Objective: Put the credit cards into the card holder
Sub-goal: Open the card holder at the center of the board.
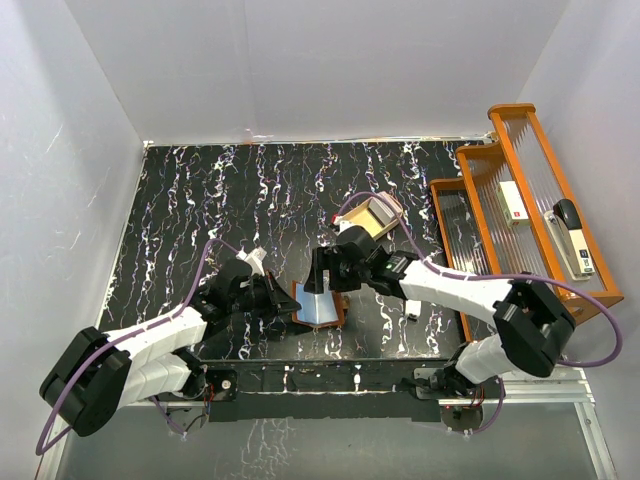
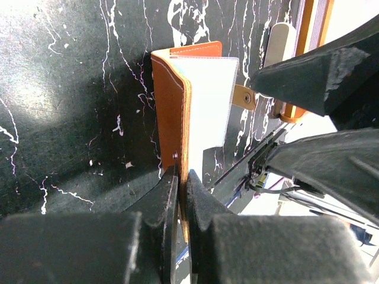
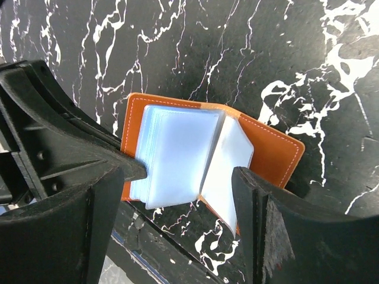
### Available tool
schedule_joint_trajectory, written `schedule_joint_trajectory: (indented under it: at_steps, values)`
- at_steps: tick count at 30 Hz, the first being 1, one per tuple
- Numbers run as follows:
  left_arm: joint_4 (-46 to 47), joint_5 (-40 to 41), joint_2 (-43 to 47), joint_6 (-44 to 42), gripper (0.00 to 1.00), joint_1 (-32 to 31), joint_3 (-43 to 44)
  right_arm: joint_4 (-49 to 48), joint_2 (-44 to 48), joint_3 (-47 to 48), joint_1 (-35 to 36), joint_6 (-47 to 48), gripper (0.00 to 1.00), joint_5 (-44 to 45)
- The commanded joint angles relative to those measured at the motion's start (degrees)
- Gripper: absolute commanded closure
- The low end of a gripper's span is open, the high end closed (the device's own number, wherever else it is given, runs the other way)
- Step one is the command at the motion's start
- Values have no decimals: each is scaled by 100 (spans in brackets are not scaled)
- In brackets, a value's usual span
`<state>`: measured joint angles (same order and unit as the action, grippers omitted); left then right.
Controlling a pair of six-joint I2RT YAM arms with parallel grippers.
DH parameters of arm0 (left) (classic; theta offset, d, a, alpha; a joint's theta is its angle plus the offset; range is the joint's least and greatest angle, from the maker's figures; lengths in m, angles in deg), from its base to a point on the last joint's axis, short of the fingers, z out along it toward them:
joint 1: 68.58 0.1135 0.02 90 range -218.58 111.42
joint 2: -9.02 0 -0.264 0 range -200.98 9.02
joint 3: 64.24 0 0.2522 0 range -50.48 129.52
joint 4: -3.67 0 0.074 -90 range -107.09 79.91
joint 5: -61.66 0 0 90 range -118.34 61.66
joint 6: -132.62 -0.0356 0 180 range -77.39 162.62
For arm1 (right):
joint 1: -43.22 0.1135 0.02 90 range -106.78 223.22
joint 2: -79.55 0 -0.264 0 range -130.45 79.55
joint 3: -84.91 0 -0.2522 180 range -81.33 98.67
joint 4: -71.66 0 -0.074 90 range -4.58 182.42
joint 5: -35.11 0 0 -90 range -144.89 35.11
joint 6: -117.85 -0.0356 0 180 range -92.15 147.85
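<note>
Card holder (image 3: 275,151) is on the counter (image 1: 200,200) between the two arms, spread open. One orange-brown cover edge is pinched by the left jaws, which are fully closed on it. The right jaws are spread wide over the clear sleeves (image 3: 177,148) with nothing held; both finger tips are clear of the sleeve stack.

Judged step: holder braced open, card yet to be fetched.
- The left pinch is best kept firm so the sleeves stay fanned.
- A card is best fed edge-first into a sleeve mouth, not pressed onto the stack.

Count:
- card holder: 1
- credit cards: none identified for certain; the flat tan piece (image 1: 368,220) in the tray (image 1: 392,203) cannot be told
- tray: 1
- stepped rack (image 1: 475,150): 1
- stapler (image 1: 572,222): 1
</note>
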<state>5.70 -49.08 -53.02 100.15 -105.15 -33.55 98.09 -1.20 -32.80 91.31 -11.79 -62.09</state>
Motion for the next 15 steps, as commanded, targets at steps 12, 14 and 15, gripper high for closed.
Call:
schedule_joint_trajectory:
  at_steps: [12,14,15]
  values:
    - [43,-18,216,12,100,-25,203,-212,-599,317,262,-53,29,410]
    - [17,-22,226,-3,100,-25,225,-220,-639,319,262,-38,29,411]
    - [15,-26,227,-7,100,-24,230,-225,-665,315,261,-28,29,406]
